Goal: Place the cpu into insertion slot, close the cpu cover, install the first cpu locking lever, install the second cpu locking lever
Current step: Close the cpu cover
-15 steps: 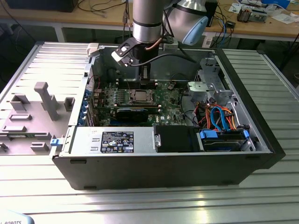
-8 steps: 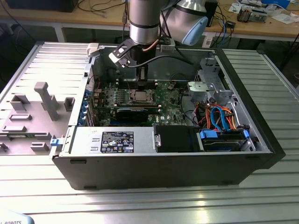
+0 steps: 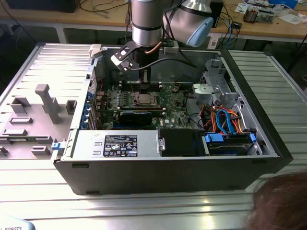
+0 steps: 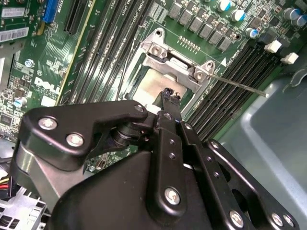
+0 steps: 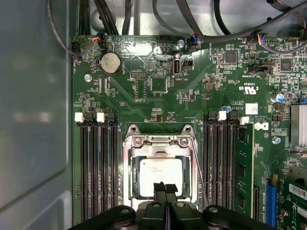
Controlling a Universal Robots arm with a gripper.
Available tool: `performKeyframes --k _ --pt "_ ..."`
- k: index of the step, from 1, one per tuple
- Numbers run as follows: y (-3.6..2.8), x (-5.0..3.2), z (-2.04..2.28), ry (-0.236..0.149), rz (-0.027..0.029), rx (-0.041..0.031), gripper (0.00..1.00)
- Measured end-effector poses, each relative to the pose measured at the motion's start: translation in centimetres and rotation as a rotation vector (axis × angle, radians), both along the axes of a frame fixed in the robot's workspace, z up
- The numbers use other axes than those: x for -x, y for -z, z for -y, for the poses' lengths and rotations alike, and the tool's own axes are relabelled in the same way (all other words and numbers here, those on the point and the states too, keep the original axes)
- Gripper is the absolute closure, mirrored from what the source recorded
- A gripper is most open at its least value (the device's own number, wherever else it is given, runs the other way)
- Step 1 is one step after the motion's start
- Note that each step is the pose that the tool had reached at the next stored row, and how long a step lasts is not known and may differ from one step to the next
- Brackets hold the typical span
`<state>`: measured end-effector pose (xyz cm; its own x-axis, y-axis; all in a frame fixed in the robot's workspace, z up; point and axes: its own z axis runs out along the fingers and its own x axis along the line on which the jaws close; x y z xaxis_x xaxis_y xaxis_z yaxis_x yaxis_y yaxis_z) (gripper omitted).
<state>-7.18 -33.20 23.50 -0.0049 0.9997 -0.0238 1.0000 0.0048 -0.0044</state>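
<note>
The claw (image 5: 166, 188) hangs closest in both wrist views, its two black fingers (image 5: 160, 192) drawn together on nothing, tips just over one edge of the cpu (image 5: 156, 173). The cpu lies flat in the insertion slot (image 3: 143, 98) on the green motherboard (image 5: 144, 96), with the silvery cpu cover (image 5: 127, 167) down around it. In the second wrist view a thin lever (image 4: 240, 85) juts from the slot's corner across the memory slots (image 4: 225, 103).
</note>
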Motion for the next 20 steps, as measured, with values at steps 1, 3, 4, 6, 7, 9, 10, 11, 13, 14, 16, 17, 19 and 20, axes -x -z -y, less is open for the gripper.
performKeyframes --k 1,3,4,6,7,9,10,11,13,14,16,17,19,20 --pt "0.05 0.14 0.00 0.000 0.0001 -0.0001 0.89" --pt "0.11 0.31 0.00 0.000 0.0000 0.0000 0.89" --pt "0.12 0.34 0.00 0.000 0.0000 0.0000 0.89" --pt "0.18 0.38 0.00 0.000 0.0001 -0.0001 0.89" --pt "0.22 0.43 0.00 0.000 0.0001 -0.0001 0.89" --pt "0.27 0.46 0.00 0.000 0.0001 -0.0001 0.89" --pt "0.30 0.49 0.00 0.000 0.0000 -0.0001 0.89" --pt "0.32 0.50 0.00 0.000 0.0000 0.0000 0.89" --pt "0.39 0.55 0.00 0.000 0.0001 -0.0001 0.89" --pt "0.42 0.57 0.00 0.000 0.0000 0.0000 0.89" --pt "0.48 0.62 0.00 0.000 0.0000 0.0000 0.89" --pt "0.50 0.64 0.00 0.000 0.0000 0.0000 0.89" --pt "0.55 0.69 0.00 0.000 0.0000 0.0000 0.89" --pt "0.58 0.72 0.00 0.000 0.0001 0.0000 0.89"
